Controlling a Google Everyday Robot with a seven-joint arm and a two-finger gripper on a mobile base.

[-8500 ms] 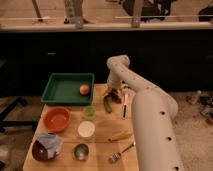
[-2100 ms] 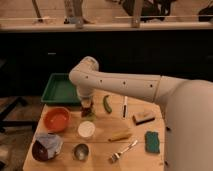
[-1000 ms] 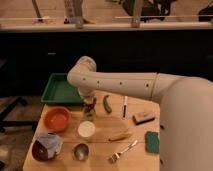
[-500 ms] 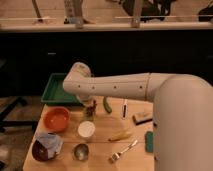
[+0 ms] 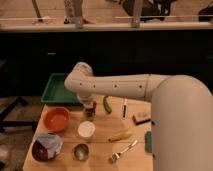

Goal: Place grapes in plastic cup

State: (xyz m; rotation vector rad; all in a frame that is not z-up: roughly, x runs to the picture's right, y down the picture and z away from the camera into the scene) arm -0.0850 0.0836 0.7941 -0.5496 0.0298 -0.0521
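My arm reaches in from the right, with its elbow over the green tray. The gripper (image 5: pixel 90 107) hangs straight down just in front of the tray's front edge, behind the white cup. A dark red-brown clump, the grapes (image 5: pixel 90 112), shows at the gripper's tip, low over the table. The plastic cup is hidden under the gripper and the grapes. I cannot tell whether the grapes hang from the gripper or rest in something.
Green tray (image 5: pixel 59 88) at back left. Orange bowl (image 5: pixel 55 119), white cup (image 5: pixel 86 129), metal cup (image 5: pixel 80 151) and a dark bowl (image 5: pixel 46 147) at front left. Green vegetable (image 5: pixel 107 104), marker (image 5: pixel 125 107), banana (image 5: pixel 120 135), fork (image 5: pixel 123 151), brown block (image 5: pixel 141 119), green sponge (image 5: pixel 148 140) to the right.
The arm's elbow has swung to the left over the tray. The gripper has stayed at the same spot in front of the tray and sits higher.
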